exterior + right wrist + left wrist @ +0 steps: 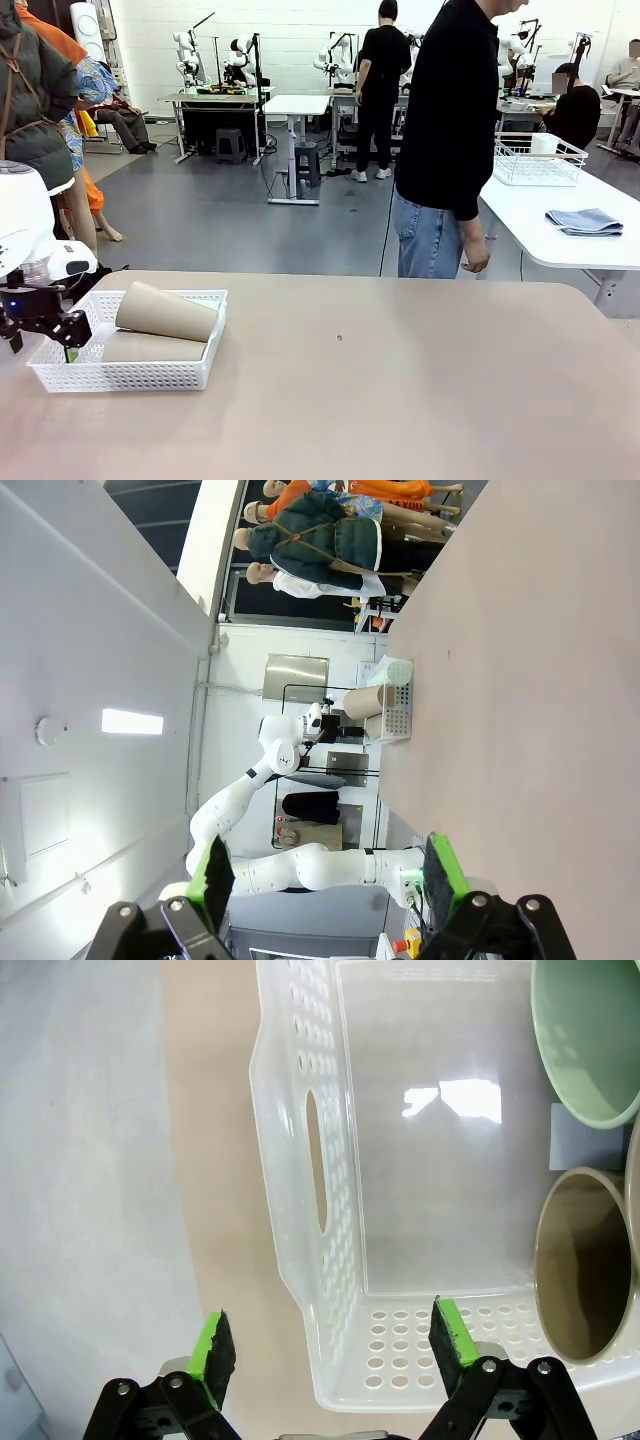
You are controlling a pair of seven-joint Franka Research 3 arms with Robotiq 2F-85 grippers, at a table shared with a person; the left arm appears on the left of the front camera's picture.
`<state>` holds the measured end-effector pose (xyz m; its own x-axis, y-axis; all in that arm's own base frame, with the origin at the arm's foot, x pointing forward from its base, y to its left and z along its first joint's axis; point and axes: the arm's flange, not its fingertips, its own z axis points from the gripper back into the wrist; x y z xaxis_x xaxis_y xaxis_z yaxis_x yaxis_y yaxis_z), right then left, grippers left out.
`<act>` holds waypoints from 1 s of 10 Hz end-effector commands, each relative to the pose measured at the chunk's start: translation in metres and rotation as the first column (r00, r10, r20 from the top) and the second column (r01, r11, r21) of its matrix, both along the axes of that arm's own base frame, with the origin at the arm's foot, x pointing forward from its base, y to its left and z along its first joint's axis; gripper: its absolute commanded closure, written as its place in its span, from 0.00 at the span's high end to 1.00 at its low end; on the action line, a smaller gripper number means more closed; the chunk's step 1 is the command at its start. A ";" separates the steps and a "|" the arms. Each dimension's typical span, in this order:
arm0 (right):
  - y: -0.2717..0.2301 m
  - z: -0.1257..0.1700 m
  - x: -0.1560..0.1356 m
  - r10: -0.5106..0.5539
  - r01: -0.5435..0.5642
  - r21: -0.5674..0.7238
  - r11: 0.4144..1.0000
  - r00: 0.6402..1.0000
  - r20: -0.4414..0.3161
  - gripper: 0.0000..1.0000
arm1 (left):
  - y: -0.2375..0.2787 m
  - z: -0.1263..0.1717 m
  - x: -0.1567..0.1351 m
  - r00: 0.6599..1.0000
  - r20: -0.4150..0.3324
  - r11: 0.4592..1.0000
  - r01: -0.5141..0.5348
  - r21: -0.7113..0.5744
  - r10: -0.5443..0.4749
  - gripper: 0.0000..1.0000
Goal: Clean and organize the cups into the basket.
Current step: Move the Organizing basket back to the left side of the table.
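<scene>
Left gripper: bottom centre of the left wrist view, jaws spread wide with nothing between them, straddling the basket's end wall; at far left in the front view, at the basket's left end.
Basket: white perforated tray at lower left of the front view, on the tan table.
Cups: a tan cup lies on its side atop another; the left wrist view shows a mint cup at upper right and a tan cup mouth below it.
Right gripper: bottom of the right wrist view, fingers wide apart, holding nothing.
Step in hand: release looks complete; best to lift straight up, clear of the basket wall, so the stacked cups stay undisturbed.
Person: stands at the far edge, upper right of centre.
</scene>
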<state>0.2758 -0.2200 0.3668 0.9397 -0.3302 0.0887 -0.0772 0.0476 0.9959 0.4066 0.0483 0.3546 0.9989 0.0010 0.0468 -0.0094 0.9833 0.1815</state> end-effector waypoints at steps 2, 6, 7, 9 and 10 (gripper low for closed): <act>0.000 0.000 -0.001 0.002 -0.002 -0.009 1.000 1.000 -0.004 1.00 | 0.011 0.047 -0.051 0.997 0.069 1.000 0.021 -0.017 -0.020 1.00; 0.000 0.000 -0.001 0.002 -0.002 -0.009 1.000 1.000 -0.004 1.00 | 0.050 0.092 -0.169 0.972 0.213 0.993 0.111 -0.041 -0.100 1.00; 0.000 0.000 -0.001 0.002 -0.002 -0.009 1.000 1.000 -0.004 1.00 | 0.053 0.084 -0.177 0.974 0.191 0.990 0.132 -0.057 -0.119 1.00; 0.000 0.000 -0.001 0.002 -0.002 -0.009 1.000 1.000 -0.004 1.00 | 0.052 0.068 -0.178 0.983 0.130 0.988 0.137 -0.066 -0.128 1.00; 0.000 0.000 -0.001 0.002 -0.002 -0.009 1.000 1.000 -0.004 1.00 | 0.043 0.059 -0.173 0.981 0.135 0.990 0.138 0.001 -0.137 1.00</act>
<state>0.2758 -0.2199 0.3667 0.9398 -0.3301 0.0883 -0.0769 0.0475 0.9959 0.2874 0.1242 0.5147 0.9777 -0.1152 0.1756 0.0951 0.9883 0.1191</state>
